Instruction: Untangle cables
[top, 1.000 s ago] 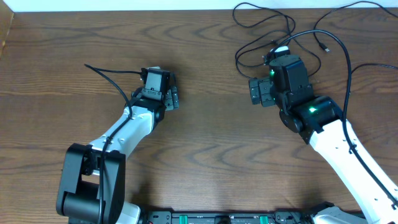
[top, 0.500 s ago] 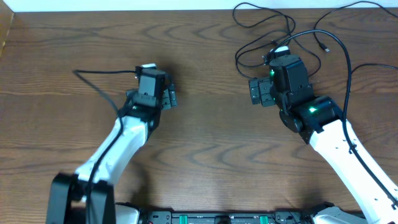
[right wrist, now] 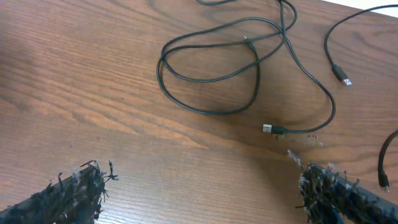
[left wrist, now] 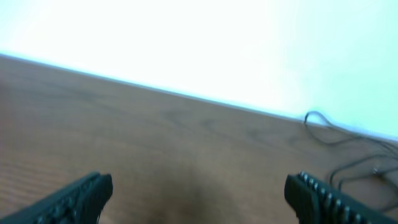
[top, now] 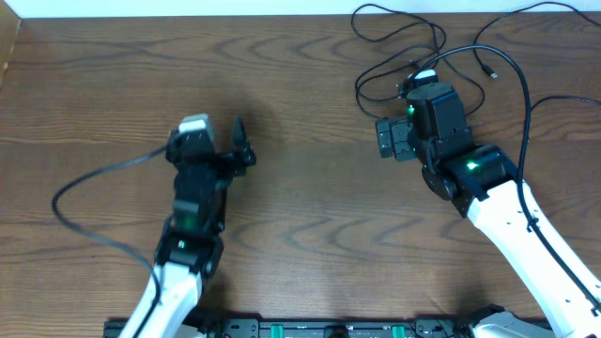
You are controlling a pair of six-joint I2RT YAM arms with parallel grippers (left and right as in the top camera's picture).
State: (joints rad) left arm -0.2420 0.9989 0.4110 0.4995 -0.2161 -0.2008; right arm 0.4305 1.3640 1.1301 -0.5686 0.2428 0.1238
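Swinging left arm: over the last second it has pulled back from the table's middle toward 8 o'clock and turned its wrist up, so its wrist view now looks along the table (top: 310, 94) to the far edge.
Left gripper (top: 235, 150): jaws spread wide, nothing between them; it is well apart from the cables.
Left arm's own lead (top: 94, 178): now bows out toward 9 o'clock; it is not one of the task's cords.
Right gripper (top: 394, 139): unmoved over the same second, jaws fully apart and empty, poised above bare wood at 2 o'clock.
Cables (top: 404, 47): thin black cords lying loose at 1 o'clock near the far edge, just beyond the right gripper; their layout is unchanged.
Nearest loop (right wrist: 211, 74): one black cord crossing itself, lying flat, with a USB plug (right wrist: 268, 129) at its free end, ahead of the right fingers.
Second plug (right wrist: 342, 71): at 2 o'clock in the right wrist view, apart from the loop.
Meaning for the task: judged from this layout, no cord is held and untangling has yet to start; the left arm's retreat leaves the right gripper best placed for a first pick.
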